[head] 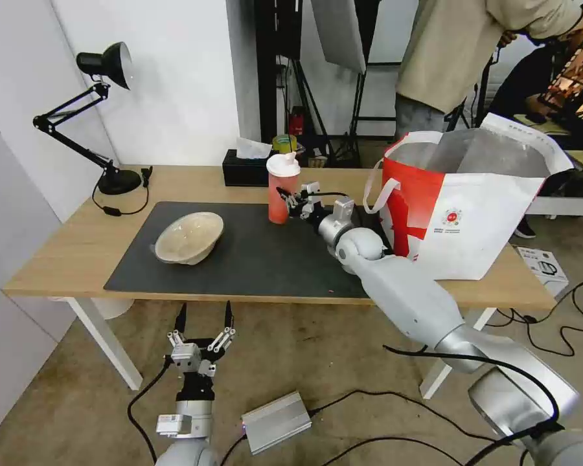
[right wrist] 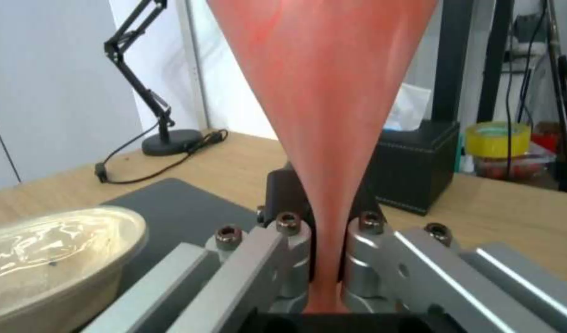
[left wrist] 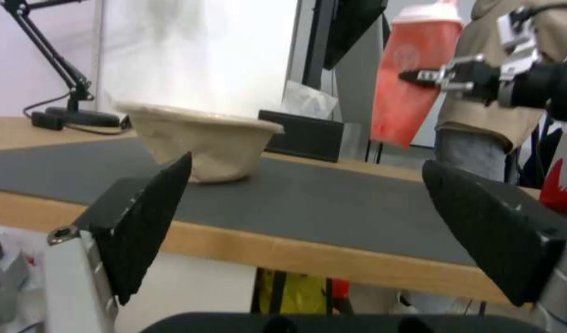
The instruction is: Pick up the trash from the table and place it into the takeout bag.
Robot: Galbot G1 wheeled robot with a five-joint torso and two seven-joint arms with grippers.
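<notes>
Right gripper [head: 290, 196] pinches the tall red drink cup with white lid [head: 282, 189] near the counter's [head: 78, 239] back edge; shallow beige bowl [head: 189, 237] waits toward the left; the red-and-white takeout bag [head: 460, 207] gapes at the right end. Left gripper [head: 203, 323] hangs open below the front edge.

Head camera looks down on the table [head: 78, 252] — both wrist cameras sit low, sharing its mat [left wrist: 333, 203].

On the table [head: 78, 249] a mat [head: 252, 259] lies before me. The bowl [head: 189, 237] sits on its left part, the cup [head: 283, 189] at its far edge, perhaps lifted. Behind the cup stands the tissue box [head: 245, 169]; the lamp [head: 103, 116] far left, the bag [head: 473, 207] right.
</notes>
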